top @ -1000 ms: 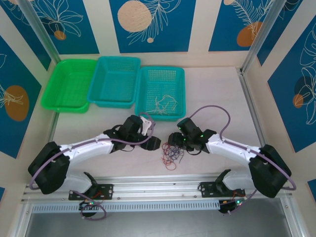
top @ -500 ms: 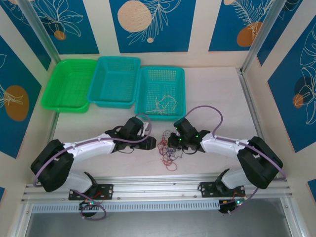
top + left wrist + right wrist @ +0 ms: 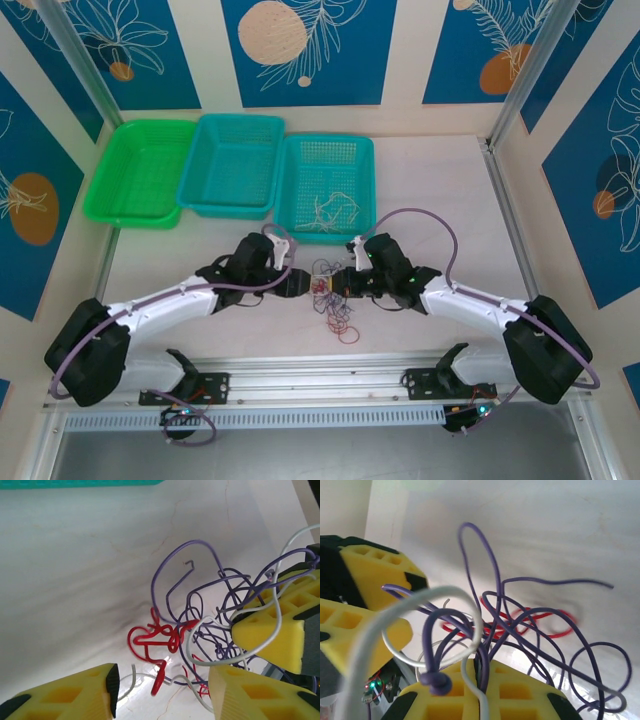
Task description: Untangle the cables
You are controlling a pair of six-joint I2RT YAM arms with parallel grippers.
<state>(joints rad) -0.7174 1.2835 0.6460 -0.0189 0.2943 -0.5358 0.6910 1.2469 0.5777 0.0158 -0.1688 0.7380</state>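
Two tools meet at the cables (image 3: 335, 303), a small snarl of purple, red and white wire on the surface (image 3: 440, 200) just in front of the right-hand teal basket (image 3: 326, 141). My right tool (image 3: 480, 672) is clamped on purple strands. My left tool (image 3: 162, 685) stands apart, with red and white loops lying between its fingers. I should close the left on the red wire alone, then draw both tools apart slowly and low, easing off if a knot tightens.
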